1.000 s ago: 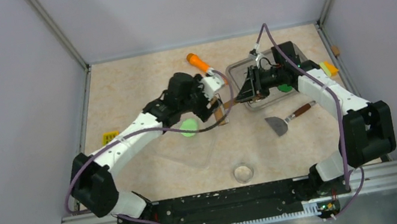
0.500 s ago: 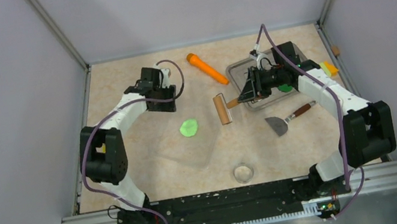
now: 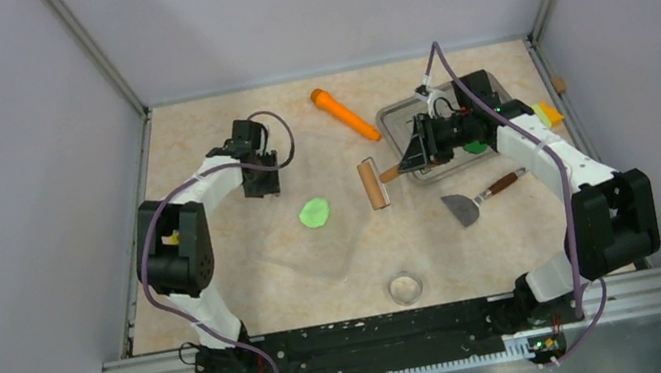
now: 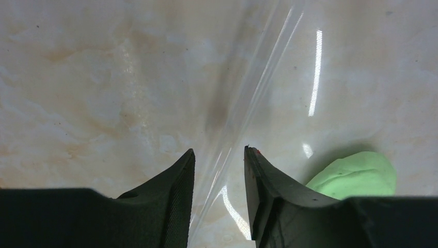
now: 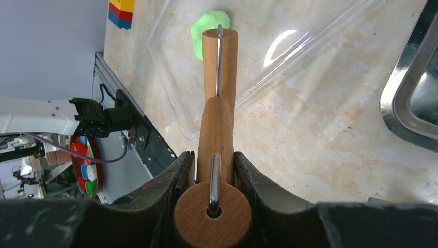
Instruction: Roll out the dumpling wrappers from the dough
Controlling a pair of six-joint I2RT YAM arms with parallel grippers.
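Note:
The dough (image 3: 314, 213) is a small light lime-green oval blob lying on a clear plastic sheet (image 3: 317, 250). It also shows in the left wrist view (image 4: 356, 174) and the right wrist view (image 5: 209, 26). No flat lime-green wrappers are in view. My right gripper (image 3: 407, 164) is shut on the handle of a wooden roller (image 3: 372, 183), whose drum is held above the table right of the dough; the wrist view shows the jaws (image 5: 213, 154) clamped on the handle (image 5: 216, 129). My left gripper (image 3: 264, 185) is open and empty, back-left of the dough, with the sheet's edge (image 4: 243, 119) between its fingers.
An orange tool (image 3: 345, 114) lies at the back centre. A metal tray (image 3: 393, 120) holds a darker green disc (image 3: 474, 147) behind my right gripper. A scraper (image 3: 471, 201) lies right of centre. A clear round cutter (image 3: 405, 286) sits near the front. A yellow block (image 3: 550, 113) is at the far right.
My left arm has pulled back from above the dough and roller to the left. The right gripper and roller have barely moved.

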